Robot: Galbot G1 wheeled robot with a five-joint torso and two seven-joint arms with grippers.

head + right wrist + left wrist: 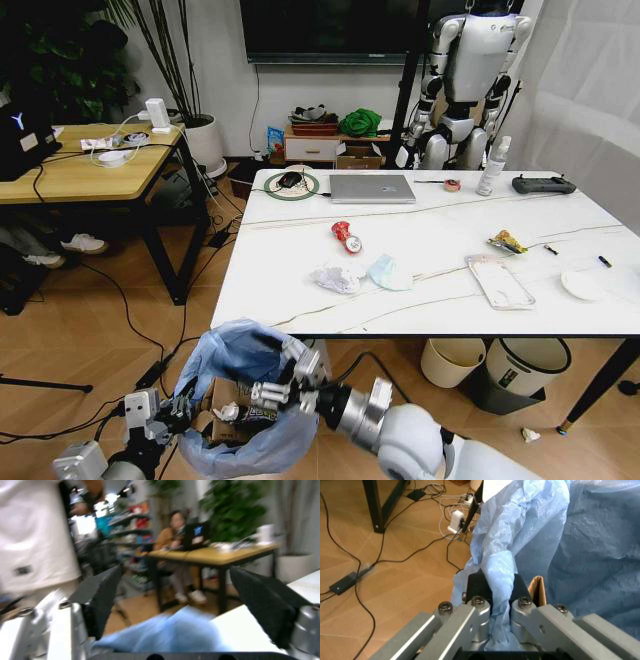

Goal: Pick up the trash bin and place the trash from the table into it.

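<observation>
- The table (300,290) spreads across the upper right of the head view, its white veined top on black legs.
- The trash bin (245,415) hangs low in front of the table's near left corner, between the two arms; its blue bag billows over the rim, and brown cardboard and something white lie inside.
- The left gripper (178,412) is clamped on the bin's left edge. In the left wrist view its black fingers (479,587) pinch a fold of the blue bag (500,573) tight between them.
- The right gripper (290,372) sits over the bin's right rim. In the right wrist view its jaws stand wide apart with blue plastic (175,633) below; that view is blurred, so whether the pads touch the bag is unclear.
- A grey laptop (372,188) lies closed at the table's far side.
- Trash lies on the tabletop: a light blue face mask (389,272) just beside a crumpled white tissue (336,279), a crushed red can (345,236) behind them, and a white disc (581,286) near the right edge.
</observation>
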